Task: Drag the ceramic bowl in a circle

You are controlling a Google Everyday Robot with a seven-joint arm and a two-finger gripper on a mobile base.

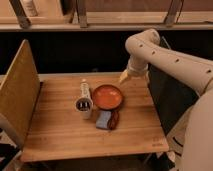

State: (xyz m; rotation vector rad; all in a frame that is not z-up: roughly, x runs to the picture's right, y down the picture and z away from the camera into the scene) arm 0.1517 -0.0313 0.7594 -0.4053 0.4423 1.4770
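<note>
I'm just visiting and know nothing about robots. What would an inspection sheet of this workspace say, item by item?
Surface: wooden table, with an upright wooden panel at its left edge.
Job's things: ceramic bowl, near centre.
Clutter: white cylinder left of the bowl; blue sponge and dark red item in front.
Grippers: gripper beyond the bowl's right side, apparently not touching it.
Cables: nothing seen.
Surroundings: dark space and a ledge behind the table.
</note>
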